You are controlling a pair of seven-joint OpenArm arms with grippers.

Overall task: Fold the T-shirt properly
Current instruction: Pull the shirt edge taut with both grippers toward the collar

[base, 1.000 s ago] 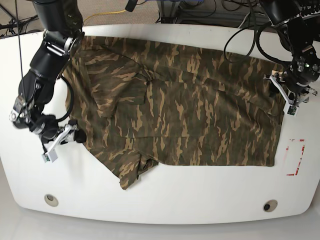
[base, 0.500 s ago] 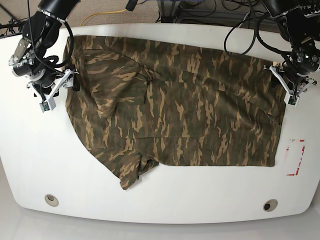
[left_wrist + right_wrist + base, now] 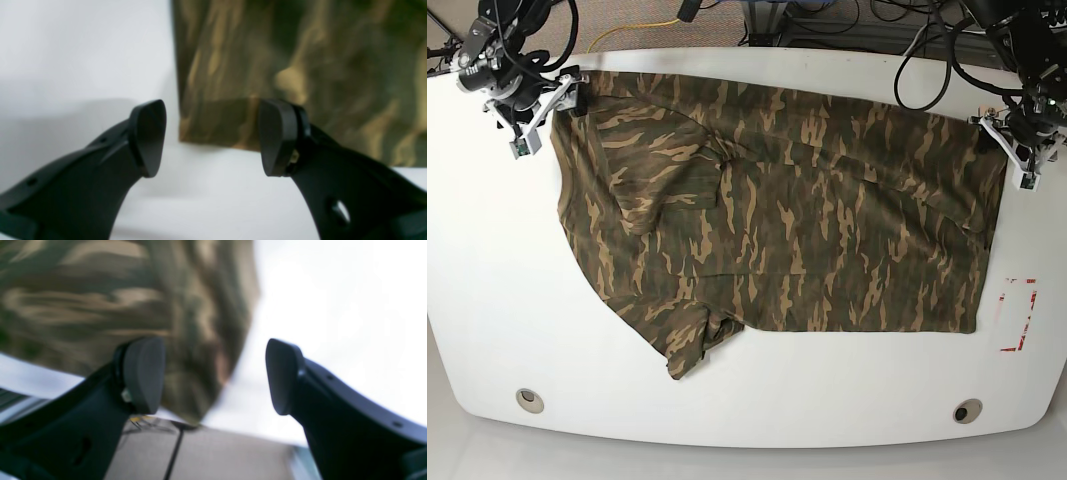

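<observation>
The camouflage T-shirt (image 3: 787, 210) lies spread across the white table (image 3: 487, 280), with one sleeve sticking out at the front left. My right gripper (image 3: 567, 100) is at the shirt's far left corner. In the right wrist view it (image 3: 213, 376) is open, with the T-shirt (image 3: 100, 306) edge lying between the fingers. My left gripper (image 3: 1002, 145) hangs at the shirt's far right corner. In the left wrist view it (image 3: 213, 138) is open, and a corner of the T-shirt (image 3: 300, 50) sits just beyond the gap, unpinched.
A red-outlined rectangle (image 3: 1017, 315) is marked on the table at the right. Two round holes (image 3: 528, 399) (image 3: 967, 411) sit near the front edge. Cables, one of them yellow (image 3: 642, 30), lie on the floor beyond the far edge.
My right gripper has travelled from the shirt's front left side to its far left corner. My left gripper has moved toward the far right corner. The shirt has not shifted.
</observation>
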